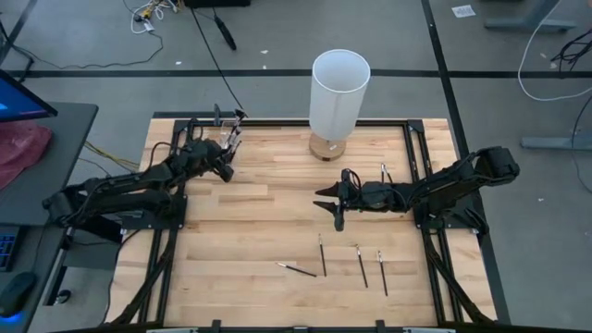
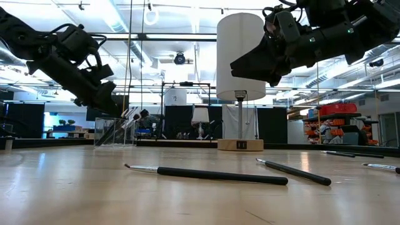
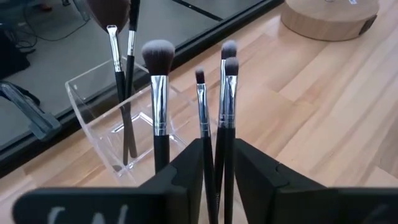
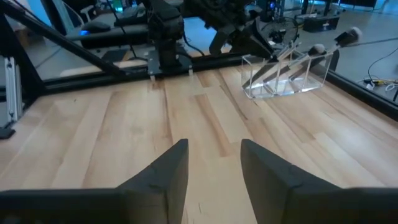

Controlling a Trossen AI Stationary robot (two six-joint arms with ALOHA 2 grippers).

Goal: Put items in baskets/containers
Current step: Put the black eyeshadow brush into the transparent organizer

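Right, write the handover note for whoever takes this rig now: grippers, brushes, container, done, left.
Left gripper: at the clear container by the table's far left edge, fingers parted, brush handles standing between them; whether it grips one is unclear.
Right gripper: open, empty, raised over the table's middle right.
Done: several brushes stand in the container.
Left: four loose brushes on the near side of the table, two more by the right arm.
The lamp at the far edge is not part of the job.
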